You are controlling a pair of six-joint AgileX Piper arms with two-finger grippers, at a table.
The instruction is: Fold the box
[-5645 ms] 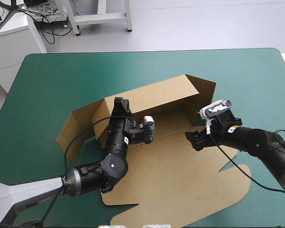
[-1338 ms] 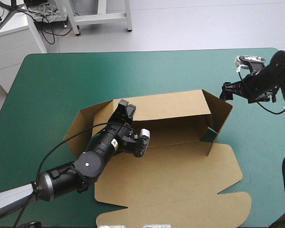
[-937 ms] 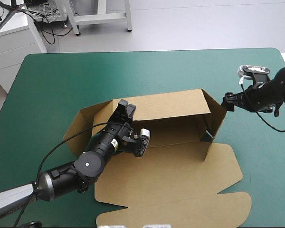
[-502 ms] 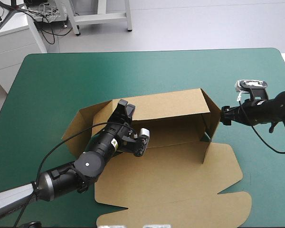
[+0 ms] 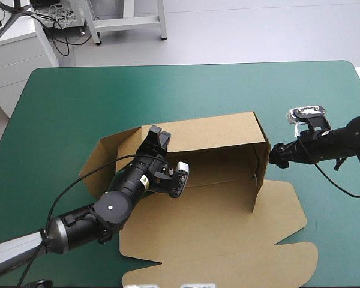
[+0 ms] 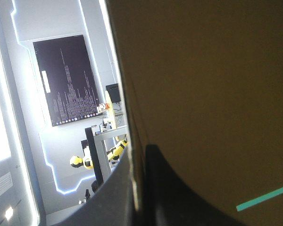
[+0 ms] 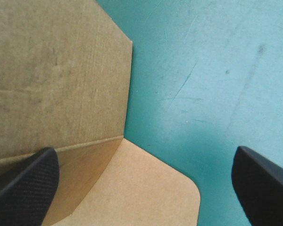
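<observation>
From my station I see the box [image 5: 216, 222] lying near the middle of the teal-green cover [image 5: 78, 102], a brown sheet only partly raised; its back wall [image 5: 210, 129] stands up along the far side, the end wall [image 5: 261, 165] on the right stands nearly upright, and the left flap [image 5: 99, 162] leans outward, while the wide near panel [image 5: 228, 264] lies flat toward the near edge of the table; my left gripper [image 5: 158, 135] sits on the top edge of the back wall near its left end, and in the left wrist view the box [image 6: 203, 94] fills most of the frame, its edge running up from between the black fingers of the left gripper [image 6: 134, 188], which are all but closed with the board pinched between them; my right gripper [image 5: 278, 155] is low at the outer face of the end wall, and I cannot tell whether it touches the board; in the right wrist view the right gripper [image 7: 144, 150] has its fingers spread wide with nothing held, the box [image 7: 52, 70] ahead of one finger and bare teal-green cover [image 7: 203, 70] ahead of the other.
</observation>
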